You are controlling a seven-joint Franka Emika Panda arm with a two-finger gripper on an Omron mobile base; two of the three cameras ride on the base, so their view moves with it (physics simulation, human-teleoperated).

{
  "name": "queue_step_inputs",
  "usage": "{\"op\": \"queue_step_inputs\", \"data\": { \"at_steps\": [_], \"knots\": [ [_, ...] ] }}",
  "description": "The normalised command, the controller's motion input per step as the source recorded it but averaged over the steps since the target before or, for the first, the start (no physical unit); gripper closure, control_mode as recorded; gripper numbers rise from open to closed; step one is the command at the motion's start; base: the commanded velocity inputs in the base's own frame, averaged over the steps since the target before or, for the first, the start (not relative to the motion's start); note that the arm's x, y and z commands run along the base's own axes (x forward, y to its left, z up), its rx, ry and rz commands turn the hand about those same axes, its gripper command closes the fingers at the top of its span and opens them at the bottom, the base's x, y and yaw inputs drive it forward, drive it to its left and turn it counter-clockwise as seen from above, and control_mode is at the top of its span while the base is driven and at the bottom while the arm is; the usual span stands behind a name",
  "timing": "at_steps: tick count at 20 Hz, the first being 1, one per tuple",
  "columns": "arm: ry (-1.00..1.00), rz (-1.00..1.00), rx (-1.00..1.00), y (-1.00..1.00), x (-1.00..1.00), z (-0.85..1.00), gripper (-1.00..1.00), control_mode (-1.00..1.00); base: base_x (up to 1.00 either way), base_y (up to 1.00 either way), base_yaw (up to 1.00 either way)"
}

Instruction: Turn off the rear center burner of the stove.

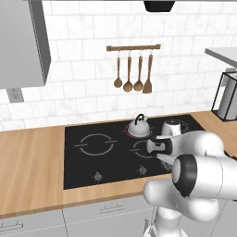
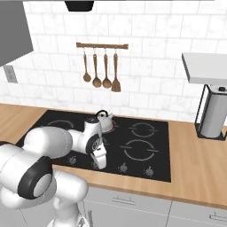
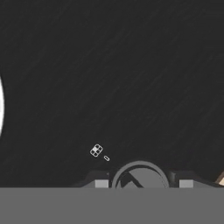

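The stove (image 1: 76, 164) is a black glass cooktop with grey rings and a front row of small grey knobs. Its rear center burner (image 1: 128, 132) (image 2: 114, 126) shows as a thin red rim under a silver kettle (image 1: 138, 125) (image 2: 104, 119). My gripper (image 2: 100, 165) points down at the stove's front edge. In the hand view the gripper (image 3: 143, 183) is open, with a round grey knob (image 3: 140, 175) between the two fingertips (image 3: 101, 183) and a small gap on each side. A tiny white burner symbol (image 3: 96, 150) is printed beside that knob.
Other knobs (image 2: 123, 167) (image 2: 149, 170) (image 1: 97, 176) line the stove's front. Wooden utensils (image 1: 133, 74) hang on the tiled wall. A paper towel holder (image 2: 213, 113) stands on the right counter. Wooden counter (image 1: 28, 162) stretches to the left.
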Motion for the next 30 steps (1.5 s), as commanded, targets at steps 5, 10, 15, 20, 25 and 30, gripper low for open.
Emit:
{"op": "queue_step_inputs", "data": {
  "at_steps": [5, 10, 15, 20, 25, 30],
  "knots": [
    [0.0, -0.21, 0.0, 0.38, -0.29, -0.42, 1.0, -1.0, 0.0, 0.0, 0.0],
    [-0.02, -0.23, 0.0, 0.35, -0.28, -0.47, 1.0, -1.0, 0.0, 0.0, 0.0],
    [0.0, -0.26, 0.0, 0.29, -0.12, -0.47, 1.0, -1.0, 0.0, 0.0, 0.0],
    [0.0, -0.3, 0.0, 0.06, 0.0, -0.47, 1.0, -1.0, 0.0, 0.0, 0.0],
    [0.0, -0.26, 0.0, 0.0, 0.02, -0.41, 1.0, -1.0, 0.0, 0.0, 0.0],
    [0.0, -0.19, -0.01, -0.15, 0.04, -0.36, 1.0, -1.0, 0.0, 0.0, 0.0]
  ]
}}
